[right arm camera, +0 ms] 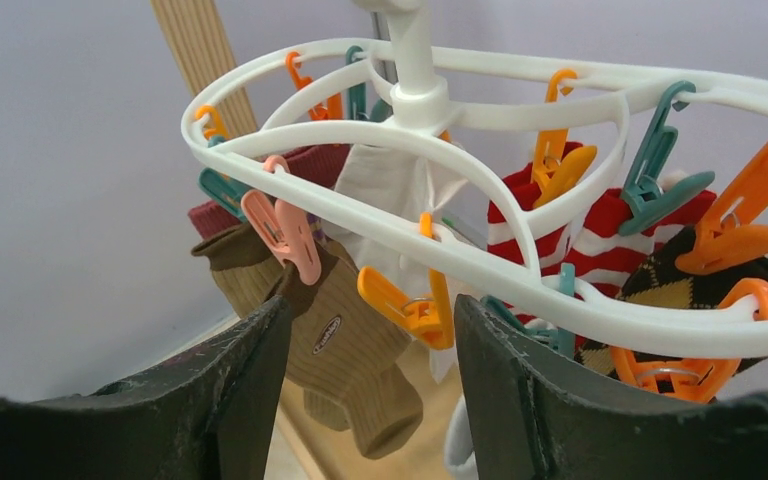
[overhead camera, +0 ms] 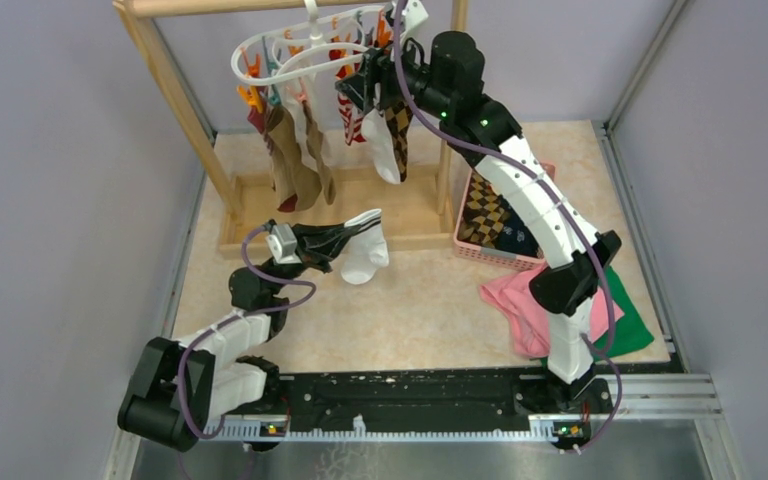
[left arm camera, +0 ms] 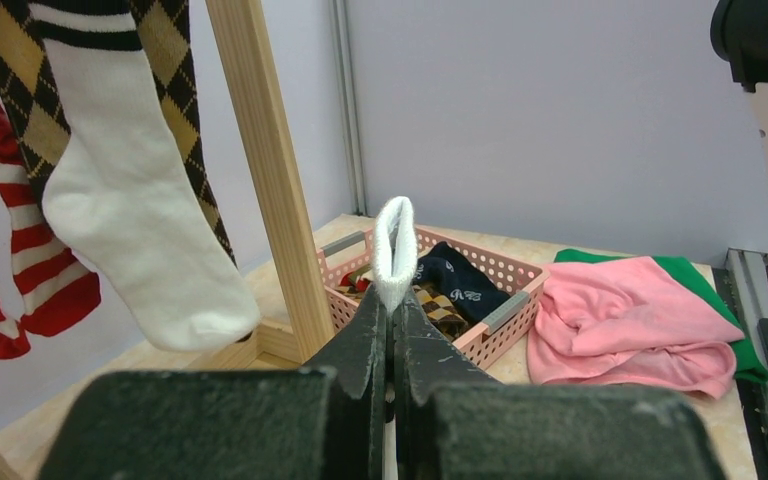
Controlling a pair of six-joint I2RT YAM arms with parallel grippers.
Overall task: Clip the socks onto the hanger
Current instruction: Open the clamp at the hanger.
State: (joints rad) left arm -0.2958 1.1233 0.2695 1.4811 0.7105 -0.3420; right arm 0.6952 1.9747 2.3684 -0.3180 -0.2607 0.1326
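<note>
The white oval hanger [overhead camera: 290, 45] hangs from the wooden rack's top bar with orange and teal clips; it fills the right wrist view [right arm camera: 480, 270]. Several socks hang clipped from it: brown [overhead camera: 285, 165], red-white striped [overhead camera: 352, 118], white [overhead camera: 385, 155], argyle [overhead camera: 398, 135]. My left gripper [overhead camera: 335, 240] is shut on a white sock [overhead camera: 365, 255] with black stripes, held above the table; its folded edge shows between the fingers in the left wrist view [left arm camera: 394, 250]. My right gripper [overhead camera: 365, 88] is open at the hanger, its fingers either side of an orange clip [right arm camera: 410, 305].
A pink basket [overhead camera: 495, 225] at right holds argyle and dark navy socks [left arm camera: 455, 280]. A pink cloth [overhead camera: 520, 300] lies over a green cloth [overhead camera: 625, 320] beside it. The wooden rack's base [overhead camera: 330, 215] and posts [overhead camera: 180, 95] stand at the back.
</note>
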